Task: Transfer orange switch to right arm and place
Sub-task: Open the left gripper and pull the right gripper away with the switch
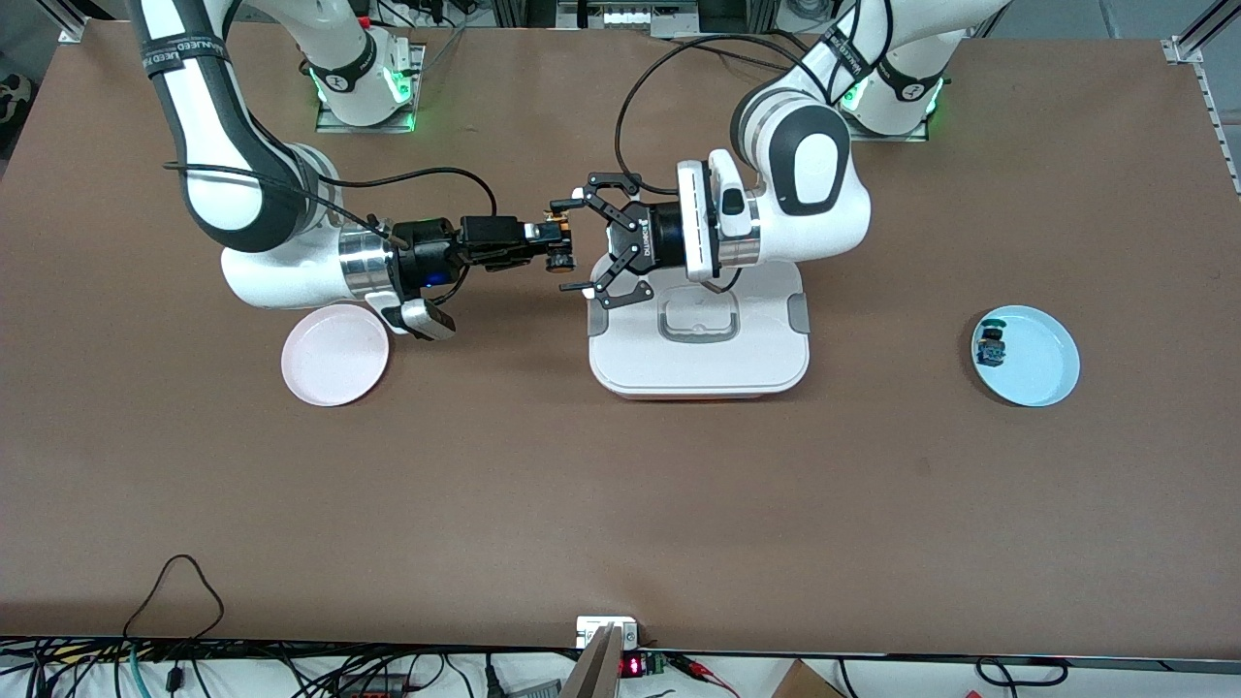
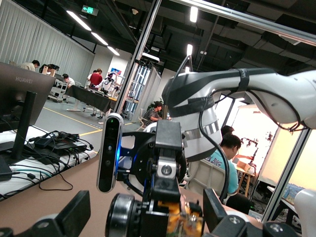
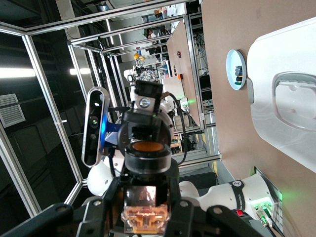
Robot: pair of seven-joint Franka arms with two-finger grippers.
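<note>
The orange switch [image 1: 560, 254], with an orange-tan body and a black collar, is up in the air over the bare table beside the white container. My right gripper [image 1: 553, 240], compact and black, is shut on it. In the right wrist view the switch [image 3: 145, 210] sits between the right gripper's [image 3: 146, 197] fingers. My left gripper [image 1: 565, 247], a black open linkage, is open with its fingers wide on either side of the switch. In the left wrist view the left gripper's [image 2: 144, 213] fingers [image 2: 74, 215] stand apart from the switch [image 2: 185, 222].
A white lidded container [image 1: 698, 349] lies mid-table under the left wrist. A pink plate [image 1: 334, 354] lies toward the right arm's end. A light-blue plate [image 1: 1057, 364] with a small blue switch [image 1: 991, 346] on it lies toward the left arm's end.
</note>
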